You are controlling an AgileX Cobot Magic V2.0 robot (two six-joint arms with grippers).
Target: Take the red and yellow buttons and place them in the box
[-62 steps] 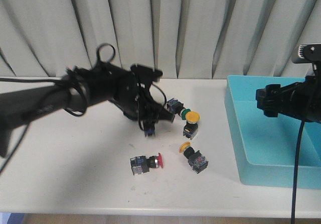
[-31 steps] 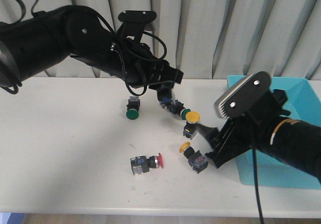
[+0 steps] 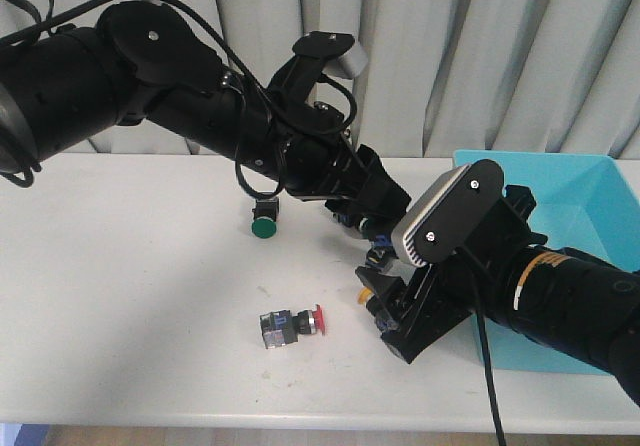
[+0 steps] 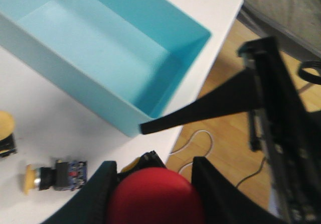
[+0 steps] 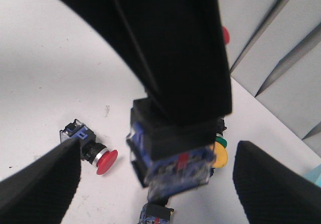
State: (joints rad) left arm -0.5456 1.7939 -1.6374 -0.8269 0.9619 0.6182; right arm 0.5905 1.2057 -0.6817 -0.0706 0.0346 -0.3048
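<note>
The left gripper is clamping a red button between its two fingers, the round red cap filling the gap in the left wrist view, and the arm is reaching across the table toward the light-blue box, which is sitting at the table's right end. The right gripper is hanging well above the table beside the box with its jaws spread wide and gripping nothing; in the right wrist view the left arm's button body is showing between them. On the table another red button is lying on its side, a yellow button is lying off the box's left side, and a green-capped switch is standing well apart to the left. A second yellow cap is showing at the edge of the left wrist view.
</note>
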